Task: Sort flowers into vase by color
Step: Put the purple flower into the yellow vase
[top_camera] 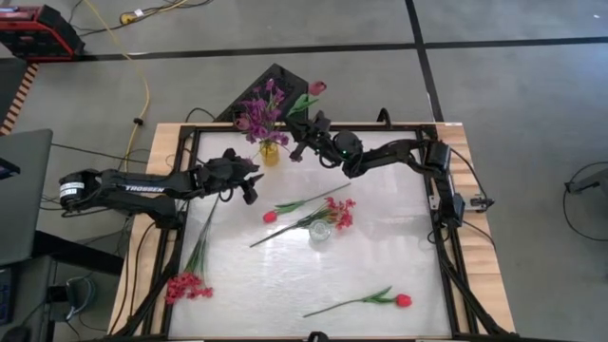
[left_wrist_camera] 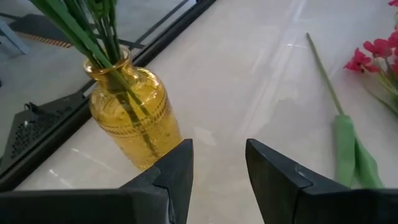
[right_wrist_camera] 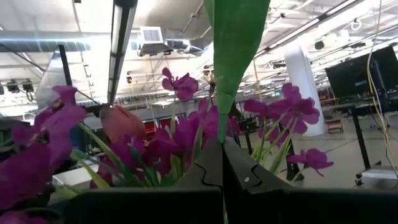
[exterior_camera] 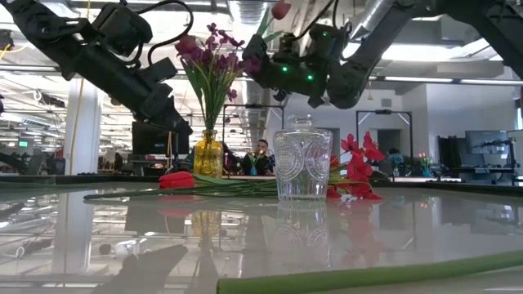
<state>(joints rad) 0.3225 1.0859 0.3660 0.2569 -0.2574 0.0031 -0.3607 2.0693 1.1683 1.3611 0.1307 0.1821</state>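
Note:
A yellow glass vase (top_camera: 270, 152) stands near the table's far edge and holds purple sprays (top_camera: 261, 109). In the right wrist view a dull red tulip head (right_wrist_camera: 121, 124) shows among the purple sprays (right_wrist_camera: 186, 134). My right gripper (top_camera: 306, 125) is just right of the sprays, shut on a maroon tulip (top_camera: 317, 87). My left gripper (left_wrist_camera: 217, 168) is open above the table, near the yellow vase (left_wrist_camera: 130, 115), touching nothing. A clear glass vase (top_camera: 321, 230) stands mid-table. A red tulip (top_camera: 269, 217) and a red cluster (top_camera: 340, 214) lie flat beside the clear vase. My right gripper pinches the maroon tulip's green leaf and stem (right_wrist_camera: 221, 127) between its two shut fingers, well below the bloom. The green part rises straight up from the fingers (right_wrist_camera: 231, 37). The flower is lifted clear, and its bloom (exterior_camera: 280, 10) stands above the gripper beside the purple sprays.
A second red cluster (top_camera: 188, 285) lies by the table's left near corner, its stems running toward the left arm. Another red tulip (top_camera: 403, 300) lies near the near edge. A black metal frame (top_camera: 446, 237) rims the table. Bare tabletop shows on the right side.

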